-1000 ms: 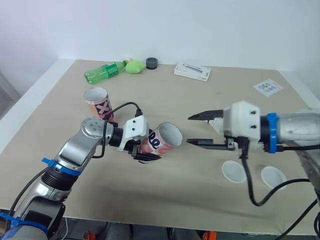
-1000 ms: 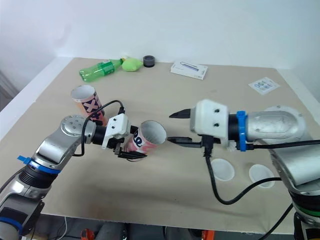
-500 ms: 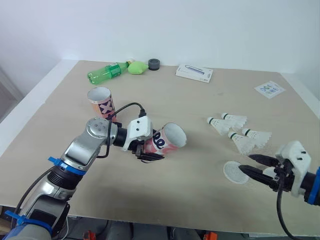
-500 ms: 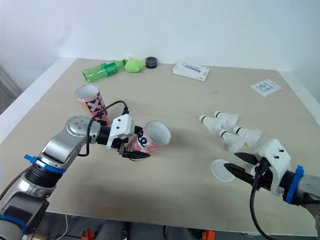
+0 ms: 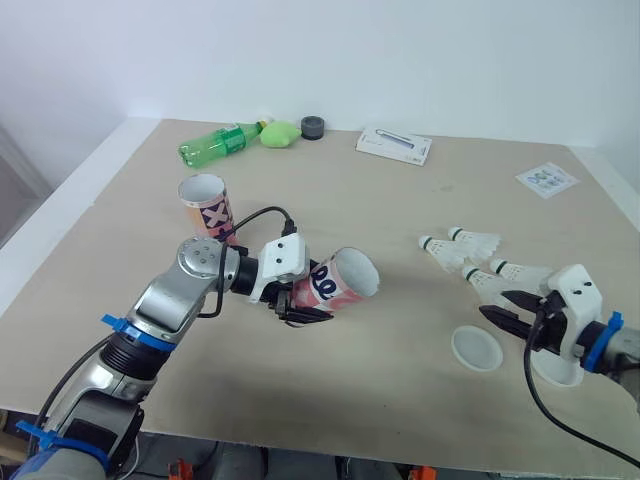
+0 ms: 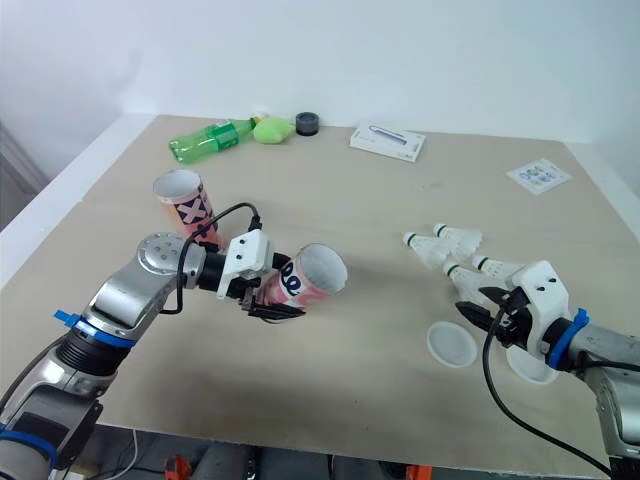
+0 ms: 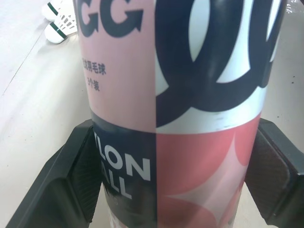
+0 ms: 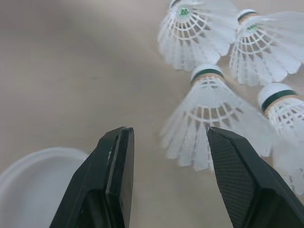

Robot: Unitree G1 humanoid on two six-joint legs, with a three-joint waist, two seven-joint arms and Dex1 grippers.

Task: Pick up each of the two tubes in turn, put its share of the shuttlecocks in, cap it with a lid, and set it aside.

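Note:
My left gripper [image 5: 292, 300] is shut on a pink tube [image 5: 335, 283] with black lettering, held tilted just above the table, its open mouth facing right. In the left wrist view the tube [image 7: 175, 95] sits between both black fingers [image 7: 76, 175]. A second pink tube [image 5: 207, 204] stands upright behind it to the left. Several white shuttlecocks [image 5: 462, 245] lie at the right. My right gripper [image 5: 497, 305] is open just in front of them; in the right wrist view its fingertips flank one shuttlecock [image 8: 209, 114]. One white lid [image 5: 477, 348] lies beside it, another lid [image 5: 558, 368] partly under the wrist.
Along the far edge lie a green bottle [image 5: 215, 145], a green lump [image 5: 281, 132], a dark roll [image 5: 313, 126] and a white box [image 5: 394, 146]. A printed card [image 5: 546, 178] lies at the far right.
My right gripper has left the spot by the tube's mouth, dropped to the table's right side, and now sits at the shuttlecocks, still open. The left gripper keeps its hold on the tube.

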